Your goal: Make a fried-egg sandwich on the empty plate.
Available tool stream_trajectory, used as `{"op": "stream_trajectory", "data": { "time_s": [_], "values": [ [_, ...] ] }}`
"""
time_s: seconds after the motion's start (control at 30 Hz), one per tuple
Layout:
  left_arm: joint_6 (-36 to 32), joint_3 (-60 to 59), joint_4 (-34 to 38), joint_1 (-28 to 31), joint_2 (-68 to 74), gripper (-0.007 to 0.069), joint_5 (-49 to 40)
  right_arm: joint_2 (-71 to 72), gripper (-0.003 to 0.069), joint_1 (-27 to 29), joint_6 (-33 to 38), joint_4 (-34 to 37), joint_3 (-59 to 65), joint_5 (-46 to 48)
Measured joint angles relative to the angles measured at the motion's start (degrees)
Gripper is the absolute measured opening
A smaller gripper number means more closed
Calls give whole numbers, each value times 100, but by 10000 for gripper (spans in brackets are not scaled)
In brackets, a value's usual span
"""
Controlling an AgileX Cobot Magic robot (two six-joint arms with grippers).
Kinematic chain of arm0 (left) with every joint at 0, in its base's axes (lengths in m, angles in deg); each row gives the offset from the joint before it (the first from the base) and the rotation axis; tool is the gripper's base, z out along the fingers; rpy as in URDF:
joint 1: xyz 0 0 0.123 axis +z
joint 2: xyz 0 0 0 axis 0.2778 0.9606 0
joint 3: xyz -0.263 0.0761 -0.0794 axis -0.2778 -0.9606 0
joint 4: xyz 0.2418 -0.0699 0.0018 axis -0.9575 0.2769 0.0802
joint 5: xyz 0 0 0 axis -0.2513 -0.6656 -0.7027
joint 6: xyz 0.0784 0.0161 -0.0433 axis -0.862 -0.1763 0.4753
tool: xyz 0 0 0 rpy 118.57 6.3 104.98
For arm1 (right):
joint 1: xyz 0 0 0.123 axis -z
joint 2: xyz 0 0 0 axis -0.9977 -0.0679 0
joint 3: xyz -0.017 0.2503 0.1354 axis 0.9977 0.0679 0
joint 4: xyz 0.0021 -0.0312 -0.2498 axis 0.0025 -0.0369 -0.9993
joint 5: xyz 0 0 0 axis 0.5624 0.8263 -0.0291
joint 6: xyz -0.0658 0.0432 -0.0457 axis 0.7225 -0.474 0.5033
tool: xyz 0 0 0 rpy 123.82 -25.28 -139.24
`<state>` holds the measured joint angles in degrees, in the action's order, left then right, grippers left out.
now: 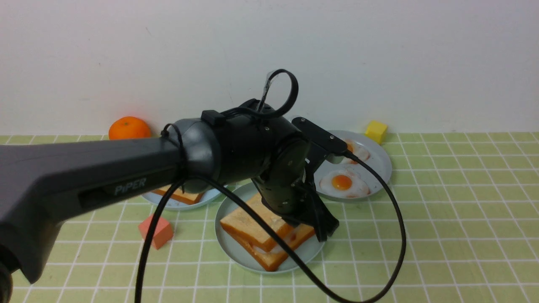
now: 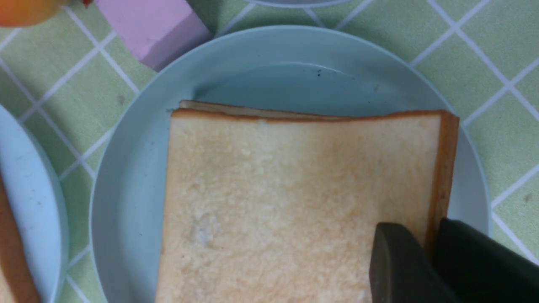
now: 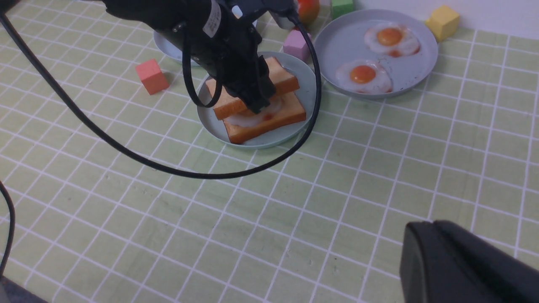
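A table (image 1: 463,210) covered with a green checked cloth is seen. The plate (image 1: 230,251) is placed near its middle. A grey-blue plate (image 1: 379,164) and a light blue plate (image 1: 168,204) are set behind it, toward the far edge. An orange (image 1: 128,128) and a yellow cube (image 1: 376,131) are found at the far edge, a red cube (image 1: 156,231) left of the plate, and a pink block (image 3: 297,44) just beside its far rim.

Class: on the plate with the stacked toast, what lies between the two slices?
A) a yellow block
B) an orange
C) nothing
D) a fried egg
D: a white fried egg shows between the upper toast slice and the lower toast slice on the plate.
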<state>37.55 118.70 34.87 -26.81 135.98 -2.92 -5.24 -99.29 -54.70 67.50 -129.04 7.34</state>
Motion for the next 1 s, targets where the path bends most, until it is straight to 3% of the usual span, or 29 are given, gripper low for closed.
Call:
{"op": "stream_trajectory", "data": {
  "time_s": [0.2, 0.4, 0.5, 0.6, 0.63, 0.67, 0.73, 1.0],
  "values": [
    [14, 0, 123, 0, 0, 244, 0, 0, 31, 0, 0, 6, 0, 0],
    [19, 0, 129, 0, -40, 249, -63, 0, 34, 0, 0, 2, 0, 4],
    [19, 0, 129, 0, -234, 215, -182, 0, 36, 0, 0, -17, 0, 12],
    [19, 0, 178, 0, -983, 93, -281, 0, 38, 0, 0, -40, 0, 21],
    [19, 0, 185, 0, -1095, 85, -281, 0, 38, 0, 0, -45, 0, 21],
    [25, -41, 217, 0, -1576, 16, -262, 0, 39, 0, 0, -71, 0, 21],
    [25, -196, 279, 0, -2105, -13, -160, 0, 41, 0, 0, -105, 0, 25],
    [25, -2532, 586, 0, -4859, -13, 1139, 54, 42, 0, -68, -153, 0, 202]
  ]
}}
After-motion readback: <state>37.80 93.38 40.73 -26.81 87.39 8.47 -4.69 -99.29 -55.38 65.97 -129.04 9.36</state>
